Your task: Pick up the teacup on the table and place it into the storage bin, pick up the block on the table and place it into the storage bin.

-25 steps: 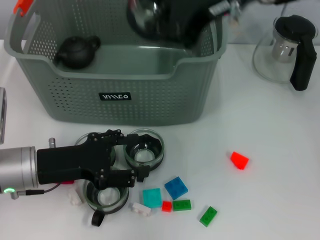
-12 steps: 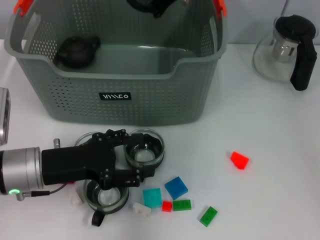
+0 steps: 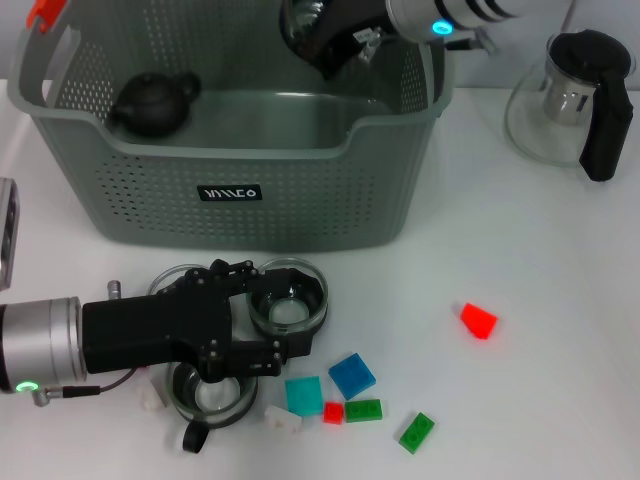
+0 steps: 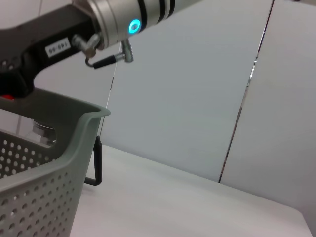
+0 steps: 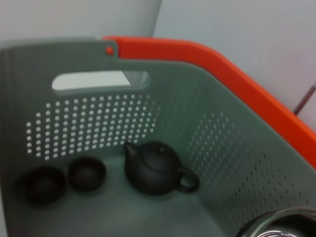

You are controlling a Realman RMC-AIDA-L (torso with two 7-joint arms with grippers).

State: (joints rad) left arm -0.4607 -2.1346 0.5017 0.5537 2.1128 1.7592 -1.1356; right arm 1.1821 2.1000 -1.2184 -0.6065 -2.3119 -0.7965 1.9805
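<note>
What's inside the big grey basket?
Inside the storage bin sit a dark teapot and two small dark cups. The right gripper hides the far corner.

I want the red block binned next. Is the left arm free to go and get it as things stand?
Probably not yet: the left gripper sits at the glass teacup beside the storage bin, and the red block lies apart on open table.
</note>
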